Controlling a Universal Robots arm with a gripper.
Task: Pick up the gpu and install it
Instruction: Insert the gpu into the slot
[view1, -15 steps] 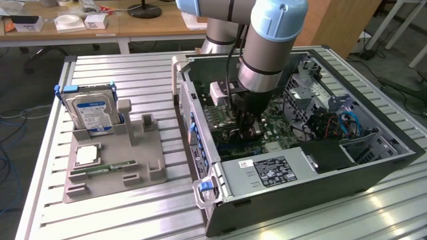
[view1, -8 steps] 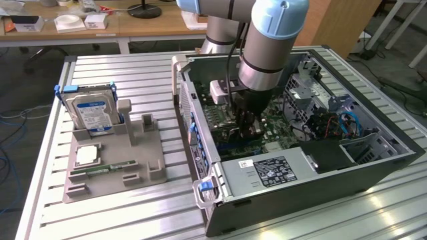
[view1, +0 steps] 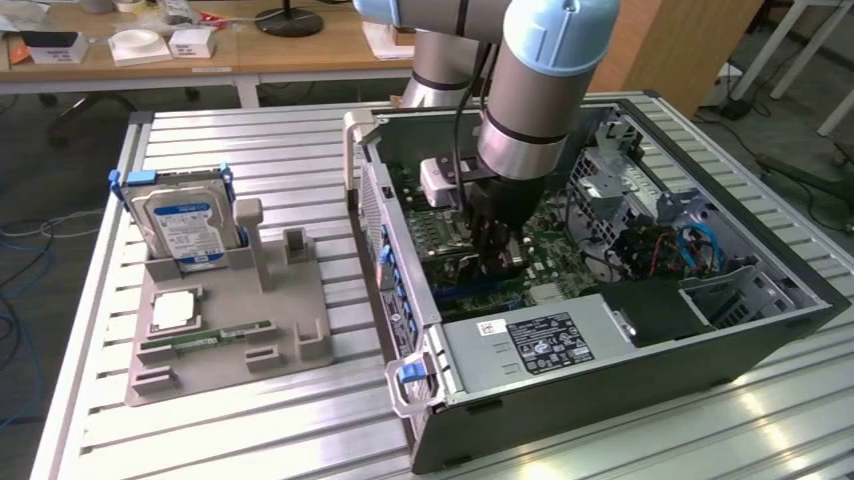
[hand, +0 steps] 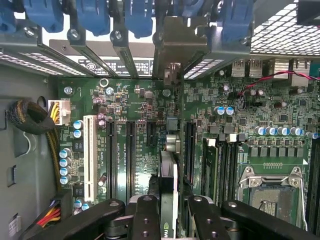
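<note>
A: Over on the exterior view's left, the grey fixture tray (view1: 227, 330) sits on the ribbed worktop (view1: 240, 160), hard drive (view1: 184, 222) upright in its slot, open room around it.

B: And to the right?

A: The open computer case (view1: 641, 330), tight walls. The hand (view1: 491, 262) is down inside, closed on the gpu (hand: 168, 172), which stands on edge above the motherboard (hand: 135, 100), among its slots.
</note>
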